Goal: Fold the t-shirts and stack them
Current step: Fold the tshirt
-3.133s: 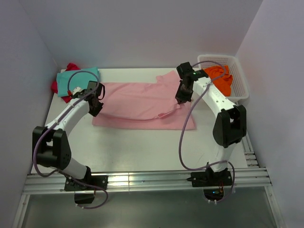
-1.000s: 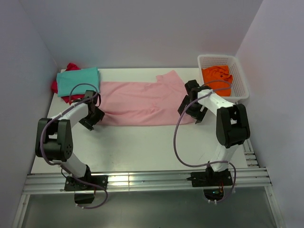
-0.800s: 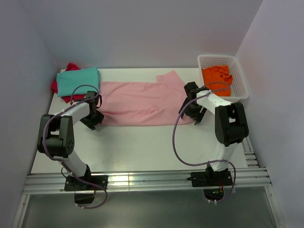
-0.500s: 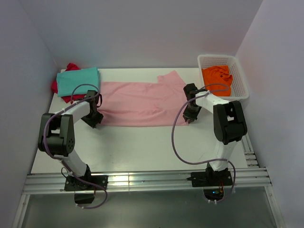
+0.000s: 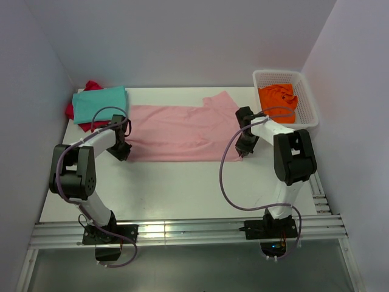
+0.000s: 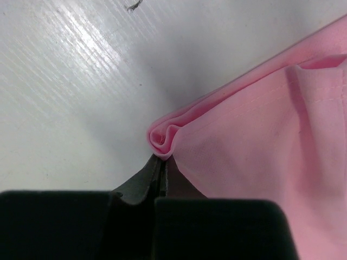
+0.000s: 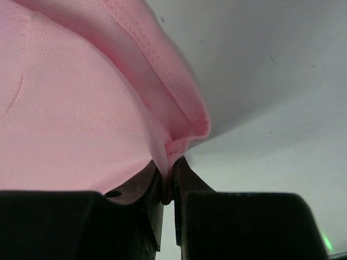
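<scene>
Though hidden overhead, left claw (image 6: 161, 161) and right claw (image 7: 172, 174) pinch tee (image 6: 260, 162).

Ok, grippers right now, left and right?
Left gripper: closed, pinching a folded corner of the pink tee.
Right gripper: closed, pinching the pink tee's hem at its other end.

Basket: a white plastic mesh basket (image 5: 309, 109), rectangular, standing at the far right corner of the table, its long side just beside the right wall.
Table: a white top (image 5: 182, 188), slightly glossy, with fine brushed streaks showing up close in the left wrist view.
Fleck: a small dark speck (image 6: 134, 5) lying on the white top.
Rails: silver aluminium rails (image 5: 182, 233) running left to right along the table's near edge.
Walls: plain pale panels at the back (image 5: 182, 42), left (image 5: 27, 121) and right (image 5: 358, 121).
Below the rails: a grey surface (image 5: 194, 267).
</scene>
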Controlling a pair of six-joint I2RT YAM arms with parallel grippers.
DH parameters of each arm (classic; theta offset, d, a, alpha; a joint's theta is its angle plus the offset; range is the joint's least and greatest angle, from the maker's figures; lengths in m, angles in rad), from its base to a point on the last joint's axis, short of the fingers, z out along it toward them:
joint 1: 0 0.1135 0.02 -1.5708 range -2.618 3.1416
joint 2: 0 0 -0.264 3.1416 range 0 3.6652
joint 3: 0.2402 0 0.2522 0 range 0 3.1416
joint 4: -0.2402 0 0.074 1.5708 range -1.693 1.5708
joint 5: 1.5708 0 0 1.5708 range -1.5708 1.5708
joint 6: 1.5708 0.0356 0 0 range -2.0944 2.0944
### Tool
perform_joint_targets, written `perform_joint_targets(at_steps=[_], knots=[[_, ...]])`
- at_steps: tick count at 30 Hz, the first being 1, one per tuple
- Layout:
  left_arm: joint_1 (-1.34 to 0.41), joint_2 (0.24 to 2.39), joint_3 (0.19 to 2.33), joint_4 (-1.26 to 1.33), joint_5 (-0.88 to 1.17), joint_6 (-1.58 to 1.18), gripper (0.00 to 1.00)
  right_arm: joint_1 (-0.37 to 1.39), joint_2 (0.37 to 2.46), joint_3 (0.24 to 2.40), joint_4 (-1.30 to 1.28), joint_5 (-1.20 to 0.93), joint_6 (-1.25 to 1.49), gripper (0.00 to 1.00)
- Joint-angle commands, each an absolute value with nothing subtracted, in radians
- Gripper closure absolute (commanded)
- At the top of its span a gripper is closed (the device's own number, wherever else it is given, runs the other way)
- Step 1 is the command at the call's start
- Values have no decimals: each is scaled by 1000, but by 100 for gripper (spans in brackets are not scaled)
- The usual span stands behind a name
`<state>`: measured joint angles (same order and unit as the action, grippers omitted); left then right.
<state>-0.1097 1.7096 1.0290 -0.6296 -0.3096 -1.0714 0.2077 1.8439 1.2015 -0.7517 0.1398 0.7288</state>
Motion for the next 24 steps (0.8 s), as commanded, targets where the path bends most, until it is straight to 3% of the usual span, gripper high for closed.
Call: perform_joint_targets(at_steps=[1,24], knots=[[-110,1626,1020,-673,-322,-1095,100,184,1766,1169,-825,221,755,100],[-198,1040,669,-932,-186,-1209,100,192,1255,795,-1011,110,894,100]])
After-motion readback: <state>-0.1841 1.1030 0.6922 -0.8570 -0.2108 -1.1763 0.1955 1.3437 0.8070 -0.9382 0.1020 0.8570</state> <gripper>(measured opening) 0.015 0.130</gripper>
